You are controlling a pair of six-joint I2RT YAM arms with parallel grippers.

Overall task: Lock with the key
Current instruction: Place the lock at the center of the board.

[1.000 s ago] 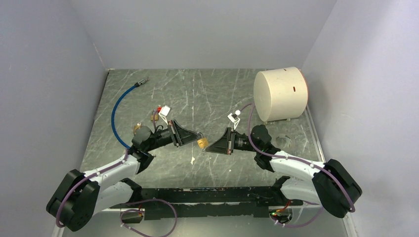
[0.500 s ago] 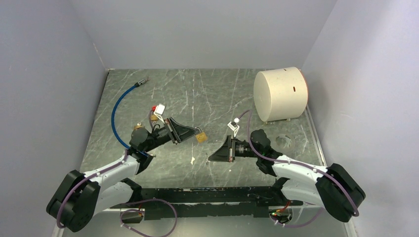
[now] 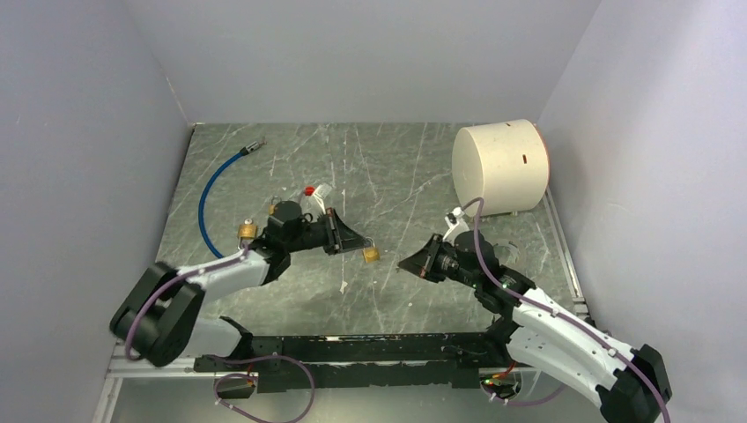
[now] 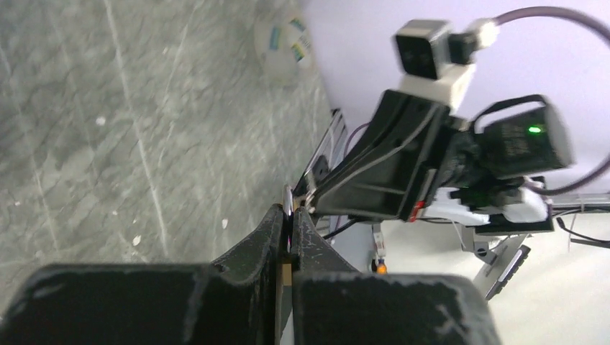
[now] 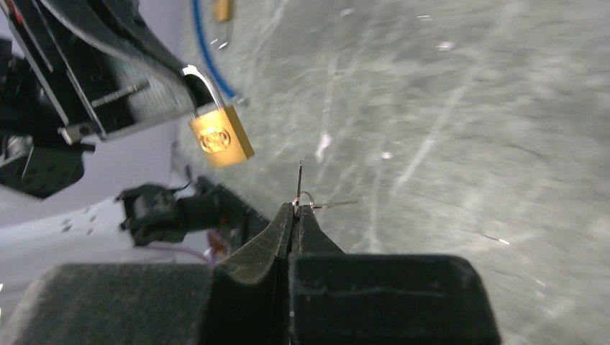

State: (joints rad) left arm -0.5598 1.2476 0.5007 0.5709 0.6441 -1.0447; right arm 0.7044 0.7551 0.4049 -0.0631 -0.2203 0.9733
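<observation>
Hanging in mid-air over the middle of the desk (image 3: 396, 159), the brass padlock (image 3: 372, 256) dangles by its shackle from the left end effector (image 3: 363, 248), whose fingers are pinched tight on that steel loop, body down and clear of the surface. Across a small gap, the right end effector (image 3: 403, 263) points back at it from the right, fingers pressed together on the key (image 5: 300, 188), which shows in the right wrist view only as a thin metal sliver with a little ring beside it, standing up from the fingertips. Key and padlock are apart, the padlock up and to the left of the key tip in that view, its face turned to the camera. In the far right corner of the desk a white drum (image 3: 500, 167) lies on its side. Along the left edge a blue cable (image 3: 207, 198) curves toward the far left corner.
</observation>
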